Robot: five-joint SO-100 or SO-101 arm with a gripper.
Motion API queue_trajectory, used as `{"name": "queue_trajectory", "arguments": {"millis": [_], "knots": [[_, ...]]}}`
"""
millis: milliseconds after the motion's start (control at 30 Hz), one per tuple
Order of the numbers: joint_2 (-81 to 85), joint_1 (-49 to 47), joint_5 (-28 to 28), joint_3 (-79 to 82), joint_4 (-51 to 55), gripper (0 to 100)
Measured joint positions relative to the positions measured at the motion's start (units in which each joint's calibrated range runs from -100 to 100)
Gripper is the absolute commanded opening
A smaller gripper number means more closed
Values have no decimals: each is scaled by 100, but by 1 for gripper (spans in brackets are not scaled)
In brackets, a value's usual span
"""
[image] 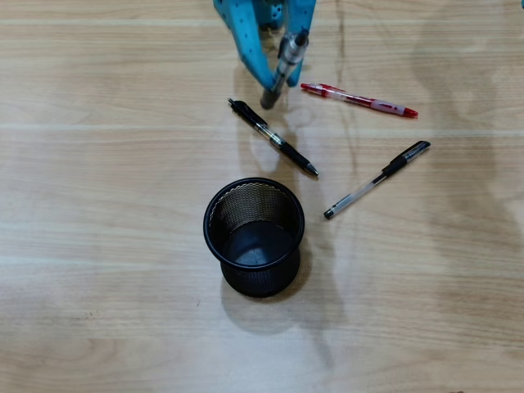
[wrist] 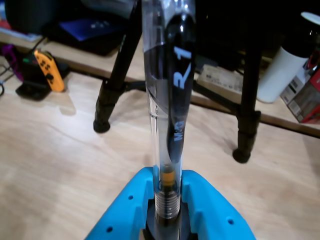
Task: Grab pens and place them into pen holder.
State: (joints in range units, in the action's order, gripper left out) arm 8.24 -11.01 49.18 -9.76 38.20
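My blue gripper [image: 274,82] is at the top middle of the overhead view, shut on a grey and clear pen [image: 286,61] held above the table. In the wrist view the same pen [wrist: 167,125] stands up between the blue fingers [wrist: 210,210] of my gripper [wrist: 167,200]. The black mesh pen holder [image: 255,237] stands upright at centre with nothing in it. A black pen with a clear barrel [image: 273,137] lies between gripper and holder. A red pen [image: 358,99] lies to the right. A clear pen with a black cap [image: 377,178] lies right of the holder.
The wooden table [image: 98,205] is bare at left and front. In the wrist view, black tripod legs [wrist: 112,85] stand on the table's far side, with a white bottle [wrist: 285,60] on a shelf beyond and an orange controller [wrist: 47,70] on the table to their left.
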Motion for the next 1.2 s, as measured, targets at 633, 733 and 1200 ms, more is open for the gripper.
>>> {"name": "queue_trajectory", "arguments": {"millis": [633,733,1200], "knots": [[-1376,438,182,2245,-4281,2],[-1470,486,317,2635,-4713,2],[-1631,486,385,2777,-4963,10]]}}
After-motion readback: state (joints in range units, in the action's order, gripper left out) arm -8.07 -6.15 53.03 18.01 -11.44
